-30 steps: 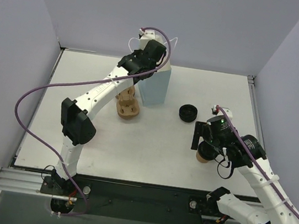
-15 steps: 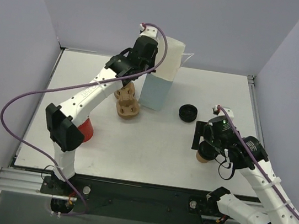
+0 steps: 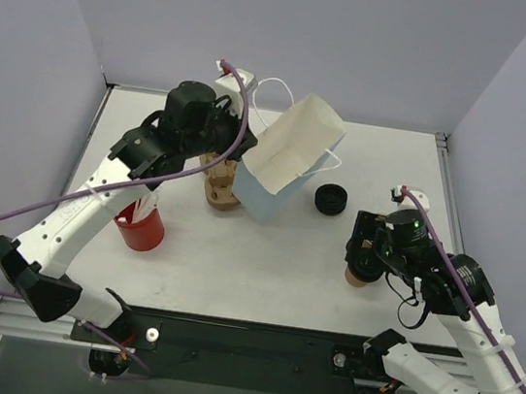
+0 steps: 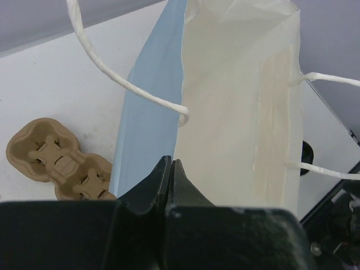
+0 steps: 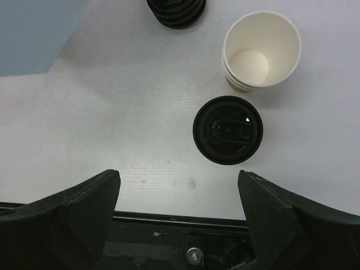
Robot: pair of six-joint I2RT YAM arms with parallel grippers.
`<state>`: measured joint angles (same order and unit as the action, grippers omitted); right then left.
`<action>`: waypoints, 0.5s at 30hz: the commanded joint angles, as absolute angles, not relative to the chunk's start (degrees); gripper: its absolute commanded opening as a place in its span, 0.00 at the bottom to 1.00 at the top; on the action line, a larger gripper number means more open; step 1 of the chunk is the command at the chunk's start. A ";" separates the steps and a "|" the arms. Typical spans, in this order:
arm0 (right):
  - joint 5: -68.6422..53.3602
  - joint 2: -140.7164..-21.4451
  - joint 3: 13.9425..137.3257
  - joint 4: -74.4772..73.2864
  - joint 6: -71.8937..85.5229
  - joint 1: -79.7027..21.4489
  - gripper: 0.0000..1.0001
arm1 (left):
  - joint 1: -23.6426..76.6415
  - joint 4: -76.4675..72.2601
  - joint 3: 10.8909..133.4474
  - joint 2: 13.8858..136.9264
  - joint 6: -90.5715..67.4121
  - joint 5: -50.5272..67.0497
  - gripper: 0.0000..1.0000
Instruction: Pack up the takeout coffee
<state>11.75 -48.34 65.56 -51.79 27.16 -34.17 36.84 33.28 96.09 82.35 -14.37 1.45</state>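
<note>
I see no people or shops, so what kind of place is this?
Probably a robot lab test booth, not a café: plain grey walls box in a white table, and two white jointed robot arms, left and right, are mounted at its near edge.

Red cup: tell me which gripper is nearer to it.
Left. The left gripper, shut on the blue bag, is farther back than the red cup and to its right. The right gripper hangs open far across the table, near the lidded cup.

The tilted paper bag (image 3: 288, 157) gapes upward, its mouth unobstructed. Bare table (image 3: 264, 256) separates it from the lid stack (image 3: 331, 199) and lidded cup (image 5: 228, 129).
</note>
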 commanded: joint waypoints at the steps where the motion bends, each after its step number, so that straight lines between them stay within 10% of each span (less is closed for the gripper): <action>1: 15.03 -46.06 67.67 -54.23 28.39 -33.93 0.89 | 36.30 34.89 91.68 75.95 -7.49 12.56 0.00; 15: 15.38 -45.88 68.38 -54.32 28.13 -33.84 0.88 | 33.84 39.37 77.96 71.10 -1.06 33.21 0.00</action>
